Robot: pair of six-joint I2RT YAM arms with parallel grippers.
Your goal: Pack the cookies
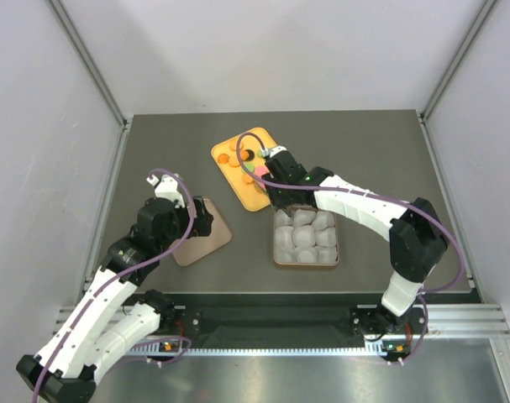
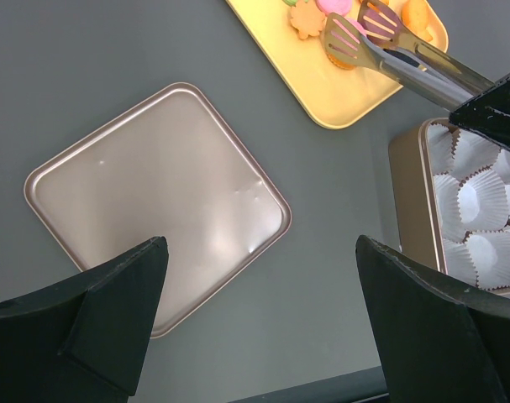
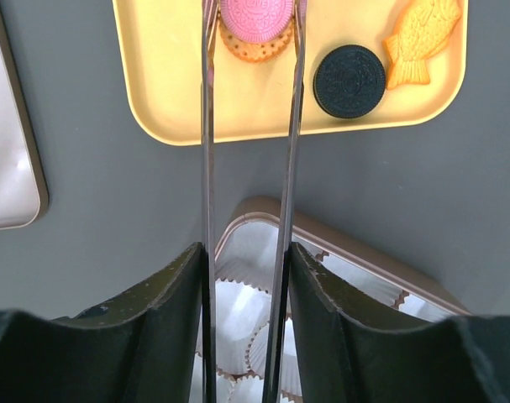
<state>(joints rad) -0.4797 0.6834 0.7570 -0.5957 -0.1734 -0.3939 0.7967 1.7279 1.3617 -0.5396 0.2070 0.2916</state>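
Left gripper (image 2: 261, 277): jaws spread wide and holding nothing, poised over the far part of the lid (image 2: 154, 210).
Right gripper (image 3: 246, 252): fingers (image 3: 175, 319) pressed in from both sides on the two arms of the tongs (image 3: 208, 168), which reach far across to the tray (image 3: 170, 92).
Tongs' heads: partly parted above the cookies (image 2: 307, 18) in the left wrist view.
Pink cookie (image 3: 255, 13): lies between the tong arms on top of a brown-orange one (image 3: 255, 49). Whether it is pinched or lifted cannot be told.
Other cookies: a black cookie (image 3: 349, 80) and a fish cookie (image 3: 423, 38) sit to the right, close to the tray's near edge, almost touching each other.
Tray edges: the rounded near rim lies clear of the tin (image 3: 389, 269), with a band of bare table (image 3: 95, 201) between them.
Tin: square, packed with white paper cups (image 2: 481, 201), and near of the tray beneath the right gripper.
Lid: flat on the table left of the tin, turned corner-on. A dark lane of bare table runs between its right corner and the tin's left wall.
Open room: broad bare table at far left, far right and right of the tin, and walls close the left, right and far sides.
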